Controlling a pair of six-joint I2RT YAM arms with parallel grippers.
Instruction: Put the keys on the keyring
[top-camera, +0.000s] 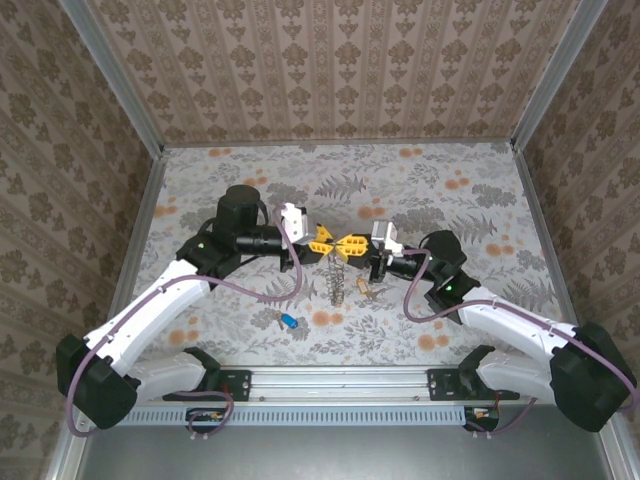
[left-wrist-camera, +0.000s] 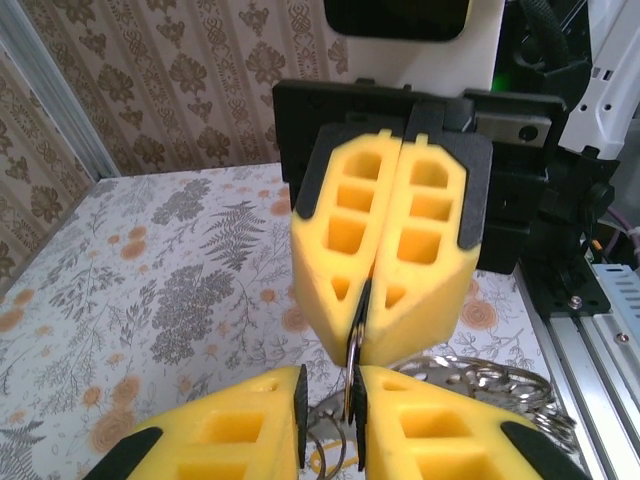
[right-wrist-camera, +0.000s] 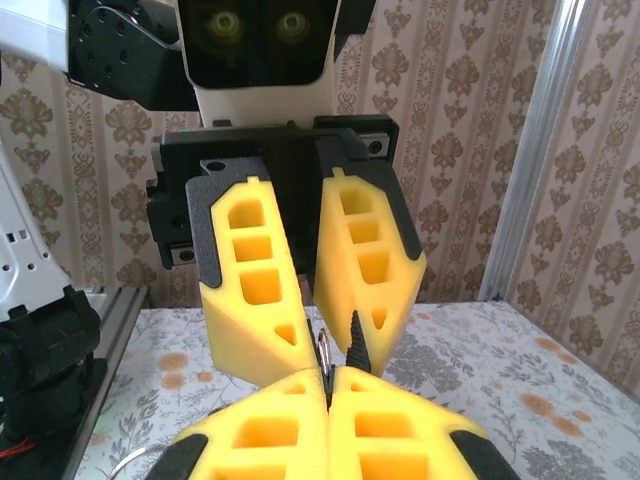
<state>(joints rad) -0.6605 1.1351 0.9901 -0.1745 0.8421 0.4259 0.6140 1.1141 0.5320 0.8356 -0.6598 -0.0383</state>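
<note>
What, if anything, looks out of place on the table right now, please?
The blue-headed key lies alone toward the front, well apart from the keyring and the other key at the middle. Nothing looks spilled or damaged.

We show the floral-patterned table (top-camera: 480, 200). On it lie the blue-headed key (top-camera: 288, 321) near the front and the yellowish key (top-camera: 365, 290) mid-table; above it hang trailing links of the keyring (top-camera: 337, 285).

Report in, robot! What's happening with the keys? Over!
Right pincer shut on the keyring, chain dangling. Left pincer slightly open, straddling it. Blue key lying on the table, not threaded.
</note>
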